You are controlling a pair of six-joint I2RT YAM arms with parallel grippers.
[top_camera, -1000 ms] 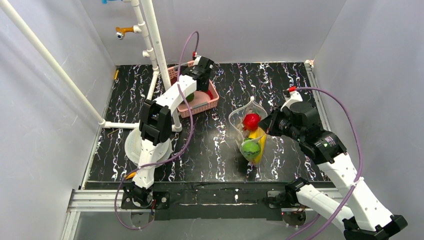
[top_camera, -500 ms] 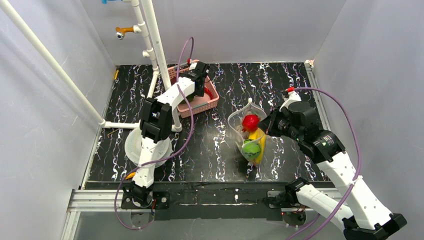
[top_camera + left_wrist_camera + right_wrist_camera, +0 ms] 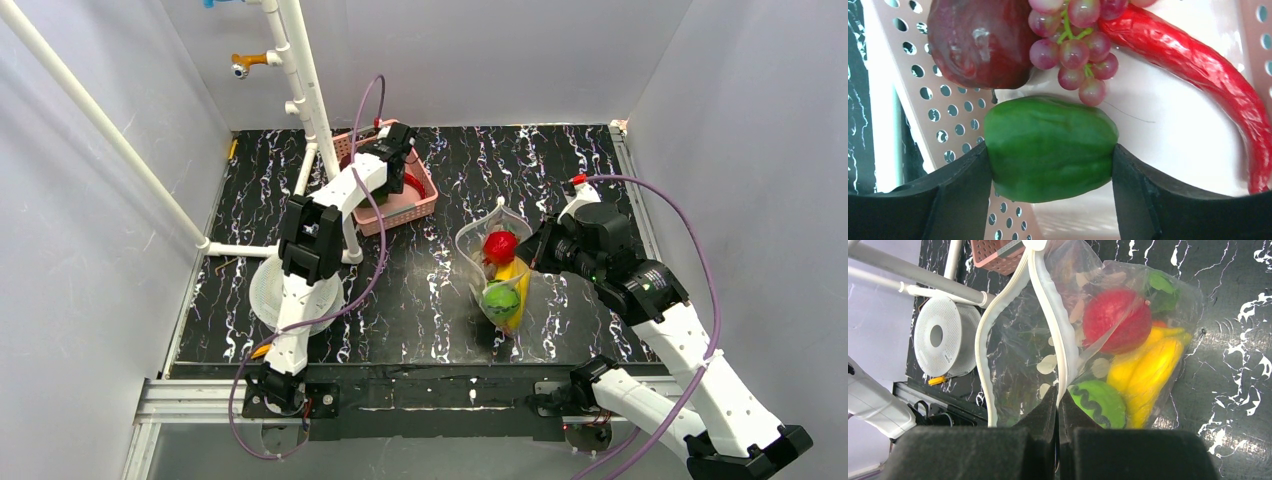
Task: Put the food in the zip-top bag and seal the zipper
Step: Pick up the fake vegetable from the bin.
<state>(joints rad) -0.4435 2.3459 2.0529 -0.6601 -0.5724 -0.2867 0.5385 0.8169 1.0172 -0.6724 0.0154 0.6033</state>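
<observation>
Left hand [image 3: 1052, 161] clasping green pepper [image 3: 1048, 132], right hand [image 3: 1058, 401] pinching zip-top bag [image 3: 1013, 350]

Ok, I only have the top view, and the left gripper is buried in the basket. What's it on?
Observer: A green pepper. The left gripper's fingers sit against both its sides.
Operator: Anything crowding it?
Observer: The grapes hang right at its top edge, and a red chili lies off to one side, apart from it.
Operator: And the right gripper?
Observer: The right gripper is shut on one zipper strip. The other strip bows away, so the bag is open at the mouth.
</observation>
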